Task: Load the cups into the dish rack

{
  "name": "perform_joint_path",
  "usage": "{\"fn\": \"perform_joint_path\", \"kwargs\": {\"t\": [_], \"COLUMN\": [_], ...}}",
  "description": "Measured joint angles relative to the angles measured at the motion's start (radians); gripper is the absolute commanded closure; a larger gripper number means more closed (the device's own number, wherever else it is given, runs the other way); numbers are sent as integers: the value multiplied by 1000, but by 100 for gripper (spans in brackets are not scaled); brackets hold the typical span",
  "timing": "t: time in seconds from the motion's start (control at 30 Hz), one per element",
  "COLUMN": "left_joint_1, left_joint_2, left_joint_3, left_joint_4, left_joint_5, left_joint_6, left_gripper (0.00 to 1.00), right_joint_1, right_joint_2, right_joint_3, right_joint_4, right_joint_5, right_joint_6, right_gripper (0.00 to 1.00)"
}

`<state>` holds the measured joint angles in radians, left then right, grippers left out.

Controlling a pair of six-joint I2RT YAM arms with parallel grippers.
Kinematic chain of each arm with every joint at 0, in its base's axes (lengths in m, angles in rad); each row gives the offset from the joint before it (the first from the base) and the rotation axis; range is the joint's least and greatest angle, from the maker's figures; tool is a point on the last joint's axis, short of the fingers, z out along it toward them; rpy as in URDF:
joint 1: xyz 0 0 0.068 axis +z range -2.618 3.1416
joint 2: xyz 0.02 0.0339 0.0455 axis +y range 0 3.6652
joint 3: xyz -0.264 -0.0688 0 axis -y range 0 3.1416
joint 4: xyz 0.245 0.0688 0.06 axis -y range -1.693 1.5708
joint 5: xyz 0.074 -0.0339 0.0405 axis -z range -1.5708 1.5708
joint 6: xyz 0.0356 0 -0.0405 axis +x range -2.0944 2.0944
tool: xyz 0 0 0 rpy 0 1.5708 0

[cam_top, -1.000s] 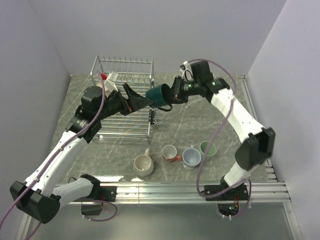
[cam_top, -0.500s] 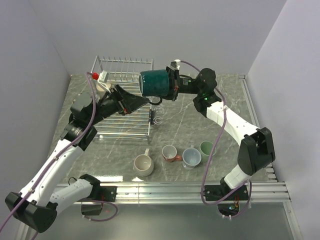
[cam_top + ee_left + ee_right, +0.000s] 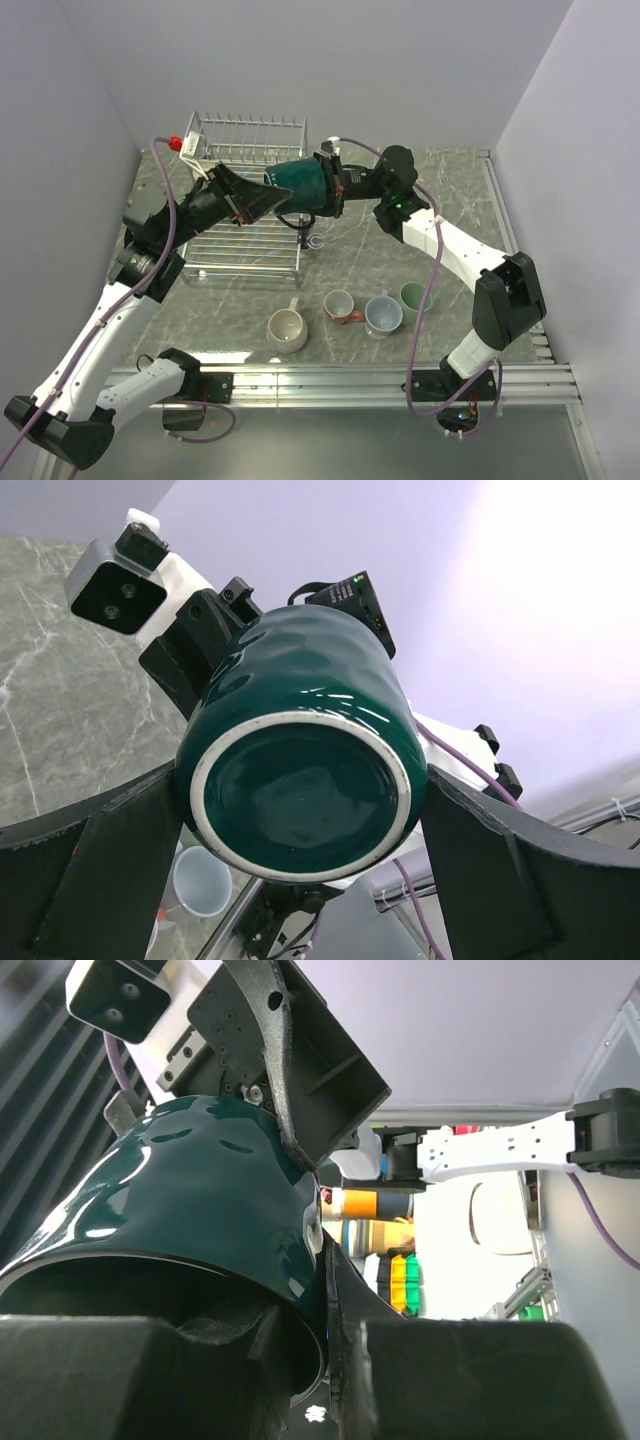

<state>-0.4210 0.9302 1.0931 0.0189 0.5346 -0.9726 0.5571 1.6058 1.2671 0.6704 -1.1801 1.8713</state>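
Top external view shows the dark green mug [image 3: 300, 186] held in the air on its side, above the right part of the dish rack [image 3: 240, 258], which stands in the far left corner of the surface [image 3: 390, 235]. The right jaws are closed on the mug's rim, one finger inside the mouth and one outside, as the right wrist view shows. The left jaws stand wide open with a finger on either side of the mug's base. The left wrist view looks straight at that base, and whether either finger touches the glaze I cannot tell. This looks like a mid-air handover from right to left, so the rack has yet to receive this mug. To do it well, the left jaws should slide a little further along the body so the fingers bear on the straight wall rather than the rounded foot, then close squarely. The right jaws should hold until that grip is firm, since the glossy glaze will likely slip under a light or skewed pinch. The cream mug [image 3: 287, 330], red-brown mug [image 3: 340, 305], blue-grey mug [image 3: 383, 315] and pale green mug [image 3: 415, 297] wait in a row near the middle of the near edge.
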Motion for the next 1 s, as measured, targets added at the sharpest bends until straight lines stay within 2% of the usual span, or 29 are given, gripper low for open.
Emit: {"fn": "perform_joint_path", "kwargs": {"t": [0.17, 0.27, 0.3, 0.37, 0.47, 0.5, 0.57, 0.6, 0.63, 0.67, 0.7, 0.77, 0.8, 0.83, 0.9, 1.0], "left_joint_1": [0, 1, 2, 3, 8, 10, 14, 16, 18, 19, 18, 12, 10, 10, 10, 10], "left_joint_2": [4, 8, 10, 12, 19, 23, 28, 29, 29, 30, 34, 45, 50, 56, 60, 60], "left_joint_3": [1, 1, 1, 1, 1, 1, -3, -7, -9, -10, -11, -10, -10, -10, -10, -10], "left_joint_4": [0, 2, 2, 5, 15, 22, 38, 47, 49, 48, 47, 40, 32, 20, 1, -31], "left_joint_5": [3, 4, 6, 10, 19, 20, 22, 21, 21, 19, 21, 26, 27, 26, 24, 9], "left_joint_6": [-6, -14, -17, -18, -23, -26, -35, -38, -39, -39, -39, -37, -35, -35, -34, -19], "left_gripper": [1, 8, 14, 19, 39, 53, 67, 78, 84, 87, 89, 91, 98, 100, 100, 100], "right_joint_1": [4, 7, 7, 7, 6, 6, 5, 4, 3, 3, 6, 17, 24, 26, 28, 27], "right_joint_2": [0, 0, 0, 1, 2, 3, 7, 13, 18, 21, 26, 32, 35, 38, 47, 55], "right_joint_3": [0, 0, 0, 0, -1, -1, -1, -1, -2, -5, -10, -20, -24, -29, -34, -51], "right_joint_4": [-19, -25, -27, -28, -25, -19, -5, 6, 16, 24, 35, 50, 57, 60, 61, 54], "right_joint_5": [-10, -10, -10, -7, -2, 3, 9, 11, 12, 14, 14, 18, 19, 21, 25, 32], "right_joint_6": [-21, -32, -33, -34, -32, -28, -18, -10, -3, 5, 14, 27, 29, 28, 31, 23], "right_gripper": [100, 100, 100, 100, 100, 100, 99, 83, 71, 64, 43, 27, 22, 17, 10, 7]}}
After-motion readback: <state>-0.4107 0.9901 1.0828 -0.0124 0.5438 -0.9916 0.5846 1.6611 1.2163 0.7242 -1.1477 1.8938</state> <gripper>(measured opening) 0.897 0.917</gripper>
